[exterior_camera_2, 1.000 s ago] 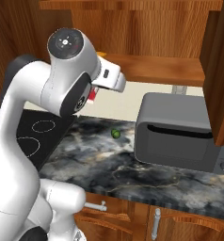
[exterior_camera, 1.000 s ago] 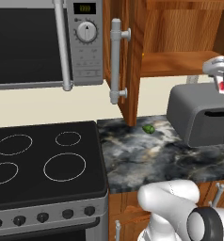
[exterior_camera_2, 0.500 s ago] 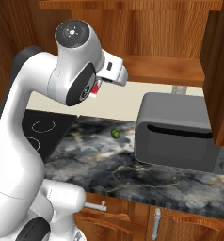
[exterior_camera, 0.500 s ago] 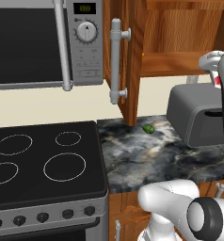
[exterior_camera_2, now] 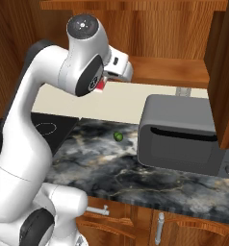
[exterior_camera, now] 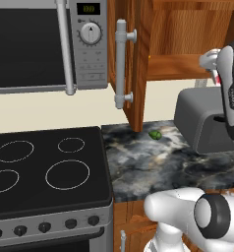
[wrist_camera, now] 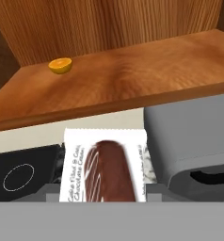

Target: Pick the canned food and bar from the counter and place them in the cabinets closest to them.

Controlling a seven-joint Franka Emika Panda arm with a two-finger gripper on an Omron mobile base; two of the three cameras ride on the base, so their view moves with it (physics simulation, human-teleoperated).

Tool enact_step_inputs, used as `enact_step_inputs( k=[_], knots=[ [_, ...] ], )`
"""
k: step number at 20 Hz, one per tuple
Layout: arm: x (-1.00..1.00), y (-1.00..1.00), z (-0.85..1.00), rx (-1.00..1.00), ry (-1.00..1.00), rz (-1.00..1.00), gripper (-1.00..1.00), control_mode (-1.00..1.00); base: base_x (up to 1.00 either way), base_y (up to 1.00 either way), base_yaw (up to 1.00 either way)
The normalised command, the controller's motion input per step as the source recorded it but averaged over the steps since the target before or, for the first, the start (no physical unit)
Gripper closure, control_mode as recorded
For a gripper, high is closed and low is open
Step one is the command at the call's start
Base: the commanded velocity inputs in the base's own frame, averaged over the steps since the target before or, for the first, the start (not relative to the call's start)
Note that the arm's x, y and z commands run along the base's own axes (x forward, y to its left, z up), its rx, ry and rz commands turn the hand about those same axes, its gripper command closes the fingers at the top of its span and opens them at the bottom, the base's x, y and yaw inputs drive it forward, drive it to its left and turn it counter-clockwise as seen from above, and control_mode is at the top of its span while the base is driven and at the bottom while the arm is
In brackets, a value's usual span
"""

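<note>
My gripper (wrist_camera: 104, 189) is shut on the bar (wrist_camera: 104, 167), a white-edged packet with a brown bar printed on it. In the right base view the bar (exterior_camera_2: 101, 86) shows as a red sliver under the hand, level with the open cabinet's shelf (exterior_camera_2: 169, 72). In front of the gripper lies the wooden shelf (wrist_camera: 132, 80) of the cabinet, just above the packet. The hand (exterior_camera: 213, 63) shows beside the arm at the right edge. The canned food is out of view. The counter (exterior_camera: 153, 162) lies below.
Half an orange (wrist_camera: 60, 65) sits at the back left of the shelf. A grey toaster (exterior_camera_2: 181, 134) stands under the shelf. A small green fruit (exterior_camera_2: 118, 136) lies on the counter. The open cabinet door with its grey handle (exterior_camera: 121, 64) hangs left; stove (exterior_camera: 45, 167) and microwave (exterior_camera: 40, 44) further left.
The arm has lifted a little and carried the hand with the bar up and toward the cabinet shelf. The grip is unchanged.
</note>
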Motion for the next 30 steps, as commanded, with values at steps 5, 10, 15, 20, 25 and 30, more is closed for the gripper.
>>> enact_step_inputs(
  k=[5,10,15,20,25,30],
  knots=[
    [0.39,0.00,0.00,0.00,0.03,0.00,1.00,-1.00,0.00,0.00,0.00],
    [0.37,0.00,0.00,0.00,0.02,0.00,1.00,-1.00,0.00,0.00,0.00],
    [0.33,0.00,0.00,0.00,0.01,0.00,1.00,-1.00,0.00,0.00,0.00],
    [0.30,0.00,0.00,0.00,0.00,0.00,1.00,-1.00,0.00,0.00,0.00],
    [0.13,0.00,0.00,0.00,0.00,0.00,1.00,-1.00,0.00,0.00,0.00],
    [0.00,0.00,0.00,0.00,0.00,0.00,1.00,-1.00,0.00,0.00,0.00]
  ],
)
